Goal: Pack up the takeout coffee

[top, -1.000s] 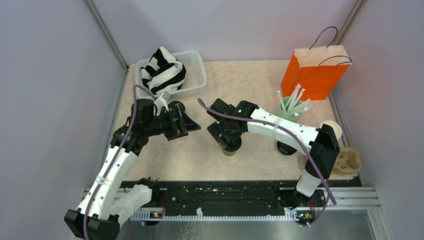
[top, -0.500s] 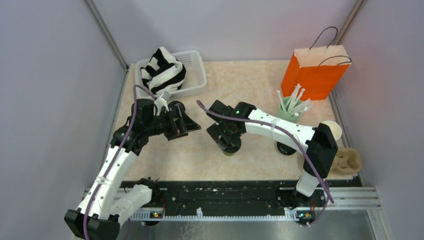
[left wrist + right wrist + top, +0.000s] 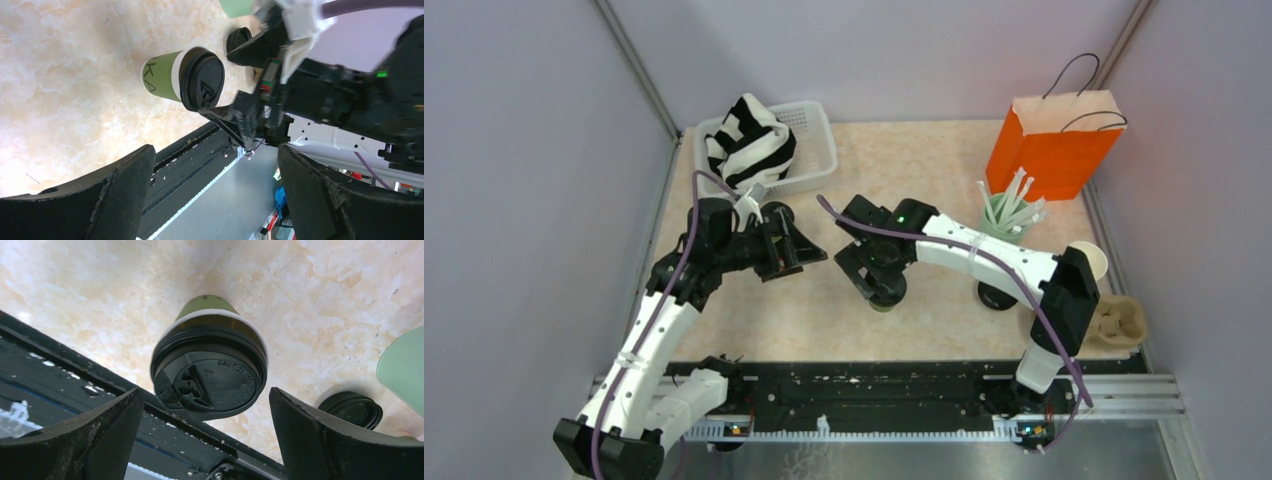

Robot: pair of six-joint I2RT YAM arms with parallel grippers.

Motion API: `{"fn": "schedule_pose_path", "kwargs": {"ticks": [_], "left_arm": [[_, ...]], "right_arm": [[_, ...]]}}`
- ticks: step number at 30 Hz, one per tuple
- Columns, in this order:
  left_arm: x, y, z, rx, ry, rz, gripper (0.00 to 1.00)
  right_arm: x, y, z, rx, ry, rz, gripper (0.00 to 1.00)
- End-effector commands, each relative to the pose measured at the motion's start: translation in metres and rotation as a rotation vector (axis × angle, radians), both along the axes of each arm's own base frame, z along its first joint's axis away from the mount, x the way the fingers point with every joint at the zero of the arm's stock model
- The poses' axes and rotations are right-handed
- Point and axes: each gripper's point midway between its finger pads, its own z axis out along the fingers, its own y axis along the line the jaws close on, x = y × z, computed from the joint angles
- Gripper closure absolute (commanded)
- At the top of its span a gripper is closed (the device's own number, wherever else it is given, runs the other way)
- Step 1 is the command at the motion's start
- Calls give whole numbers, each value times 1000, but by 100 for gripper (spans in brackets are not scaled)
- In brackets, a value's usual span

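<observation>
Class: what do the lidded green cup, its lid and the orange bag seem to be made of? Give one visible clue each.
Green cup: probably paper, matte printed wall.
Lid: likely plastic, black, slight sheen, moulded raised lettering.
Orange bag: looks like paper, matte, crisp folded edges, thin cord handles.

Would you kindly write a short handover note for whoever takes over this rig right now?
Left gripper: jaws open, empty, hovering left of centre.
Right gripper: jaws open, above the lidded cup, not gripping it.
Things: lidded cup stands in the middle; second cup, without a lid, is at the right edge near the cup carrier; loose lid lies between the two cups; orange bag stands at the back right.
Done: lid set on one cup, not yet seated.
Left: seat that lid, lid the second cup, then pack both.
</observation>
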Motion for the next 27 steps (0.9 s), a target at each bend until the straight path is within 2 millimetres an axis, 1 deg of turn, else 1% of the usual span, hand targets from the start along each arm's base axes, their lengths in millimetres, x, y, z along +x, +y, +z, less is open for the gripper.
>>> {"fn": "schedule_pose_path", "kwargs": {"ticks": [1, 2, 4, 5, 7, 9, 11, 12, 14, 17, 19, 20, 23, 25, 27], "left_arm": [[0, -10, 0, -49, -3, -53, 2], [0, -12, -1, -53, -1, -66, 2], [2, -20, -3, -51, -5, -93, 2], [2, -27, -4, -45, -11, -121, 2], [2, -46, -6, -27, -35, -181, 2], [1, -71, -14, 19, -65, -256, 2], [1, -91, -30, 79, -70, -334, 2], [2, -94, -39, 109, -50, -367, 2], [10, -99, -57, 161, -19, -400, 2], [22, -101, -68, 205, -64, -419, 2], [26, -106, -77, 213, -67, -449, 2], [25, -109, -79, 202, -55, -475, 3], [23, -123, -84, 146, -38, -546, 7], [26, -126, -89, 146, -43, -566, 11], [31, -125, -98, 179, -30, -566, 14]], "right_arm": [[-5, 7, 68, 162, -51, 3, 3], [-8, 3, 78, 200, -44, 0, 2], [-12, -8, 91, 289, -6, -34, 2], [-14, -14, 94, 337, 21, -52, 2], [-16, -28, 91, 437, 72, -84, 2], [-17, -39, 80, 543, 150, -115, 3], [-19, -47, 64, 629, 216, -137, 5], [-19, -50, 58, 666, 247, -149, 6], [-17, -52, 47, 742, 292, -159, 11], [-12, -53, 31, 804, 350, -183, 17], [-8, -49, 22, 820, 369, -181, 21], [-7, -49, 18, 822, 377, -189, 22], [-1, -44, 10, 834, 386, -204, 24], [1, -42, 5, 840, 393, -212, 26], [3, -40, 3, 852, 399, -221, 29]]}}
